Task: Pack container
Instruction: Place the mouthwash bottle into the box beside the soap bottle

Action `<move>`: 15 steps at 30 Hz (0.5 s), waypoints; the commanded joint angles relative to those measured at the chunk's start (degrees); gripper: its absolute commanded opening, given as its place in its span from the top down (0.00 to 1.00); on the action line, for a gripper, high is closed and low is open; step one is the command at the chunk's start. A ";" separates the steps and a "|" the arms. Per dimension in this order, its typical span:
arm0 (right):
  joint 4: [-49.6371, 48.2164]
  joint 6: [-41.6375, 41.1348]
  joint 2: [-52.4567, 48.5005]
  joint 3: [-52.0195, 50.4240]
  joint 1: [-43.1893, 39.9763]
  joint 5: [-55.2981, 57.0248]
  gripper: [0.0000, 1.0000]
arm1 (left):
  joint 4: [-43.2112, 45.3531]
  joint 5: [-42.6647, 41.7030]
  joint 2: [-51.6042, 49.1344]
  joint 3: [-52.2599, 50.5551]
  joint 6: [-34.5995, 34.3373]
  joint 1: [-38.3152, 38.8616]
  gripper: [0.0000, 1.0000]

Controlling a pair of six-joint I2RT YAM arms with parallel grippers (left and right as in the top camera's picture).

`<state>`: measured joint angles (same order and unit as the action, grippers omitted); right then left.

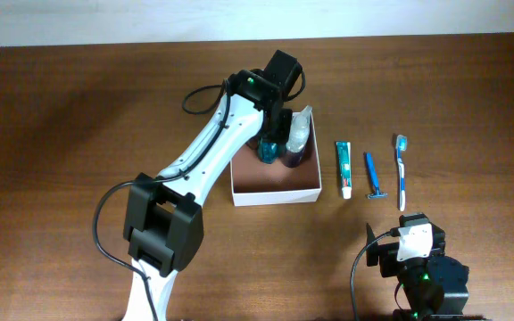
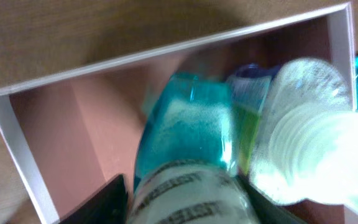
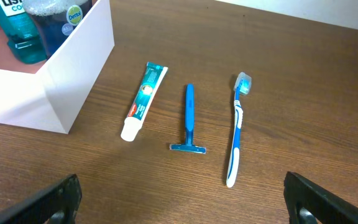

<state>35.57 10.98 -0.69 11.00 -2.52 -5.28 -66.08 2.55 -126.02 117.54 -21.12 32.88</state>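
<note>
The container (image 1: 275, 195) is a shallow white box with a pinkish-brown inside, at mid-table. My left gripper (image 1: 271, 132) reaches over its far side and is half open around a teal mouthwash bottle (image 1: 267, 152), which stands upright inside. In the left wrist view the fingers (image 2: 188, 202) flank the bottle's labelled neck (image 2: 191, 124). A dark blue bottle with a clear cap (image 1: 296, 143) stands beside it in the box (image 2: 166, 53). A toothpaste tube (image 1: 344, 168), a blue razor (image 1: 373, 176) and a blue-white toothbrush (image 1: 402, 169) lie right of the box. My right gripper (image 1: 413, 241) is open and empty.
In the right wrist view, the toothpaste (image 3: 143, 99), razor (image 3: 189, 118) and toothbrush (image 3: 236, 130) lie side by side ahead of my open fingers (image 3: 191, 205). The container's white wall (image 3: 73, 62) stands to their left. The table is brown wood.
</note>
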 commanded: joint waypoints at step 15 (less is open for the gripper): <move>-0.17 0.17 0.33 -0.24 0.24 -0.11 0.01 | -13.35 0.52 16.41 1.90 7.54 -6.29 0.01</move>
<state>35.57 10.98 -0.69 11.00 -2.52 -5.28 -76.07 2.55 -114.61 118.08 -15.16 29.50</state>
